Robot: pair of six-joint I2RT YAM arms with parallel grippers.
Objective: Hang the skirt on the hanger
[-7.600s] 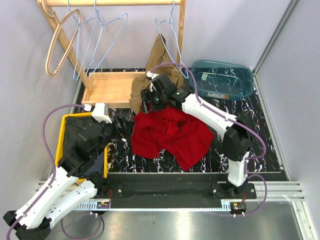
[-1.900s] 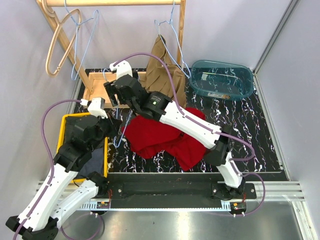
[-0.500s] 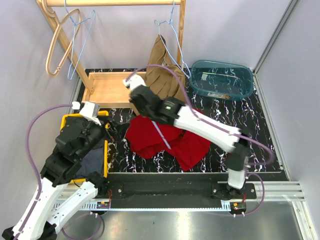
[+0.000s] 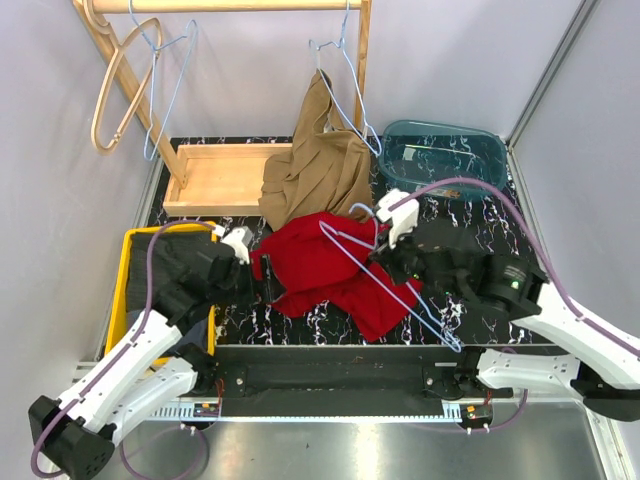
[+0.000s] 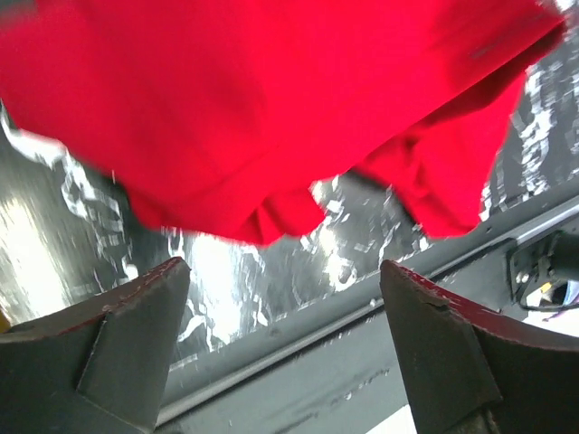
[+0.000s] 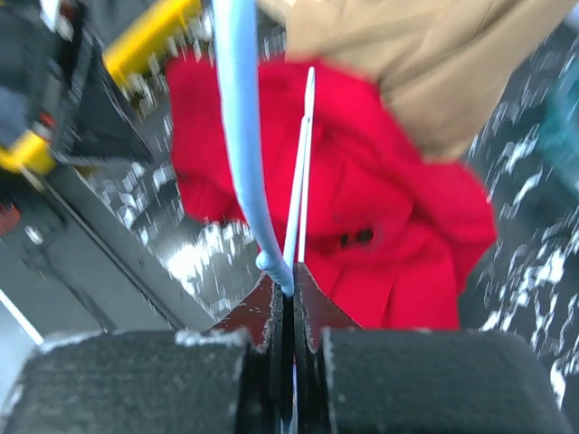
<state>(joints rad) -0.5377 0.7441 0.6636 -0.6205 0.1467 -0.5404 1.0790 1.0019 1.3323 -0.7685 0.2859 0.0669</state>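
The red skirt (image 4: pixel 320 265) lies crumpled in the middle of the black marbled table. My right gripper (image 4: pixel 383 252) hovers over its right side, shut on a light-blue wire hanger (image 4: pixel 390 288) that is held slanted over the cloth. In the right wrist view the jaws (image 6: pixel 289 287) pinch the hanger wire (image 6: pixel 237 136) high above the skirt (image 6: pixel 389 217). My left gripper (image 4: pixel 258 268) sits at the skirt's left edge. Its fingers stand wide open (image 5: pixel 280 303) with nothing between them, and the skirt (image 5: pixel 271 108) is just ahead.
A tan garment (image 4: pixel 320 160) hangs from a wire hanger (image 4: pixel 340 65) on the wooden rack, draping onto the table behind the skirt. More hangers (image 4: pixel 150 70) hang at the rack's left. A teal bin (image 4: pixel 440 160) stands back right, and a yellow tray (image 4: pixel 122 290) of dark cloth front left.
My right arm has swung back to the right, carrying the hanger from the rack side to over the skirt. The left gripper has moved in to the skirt's left edge, open.
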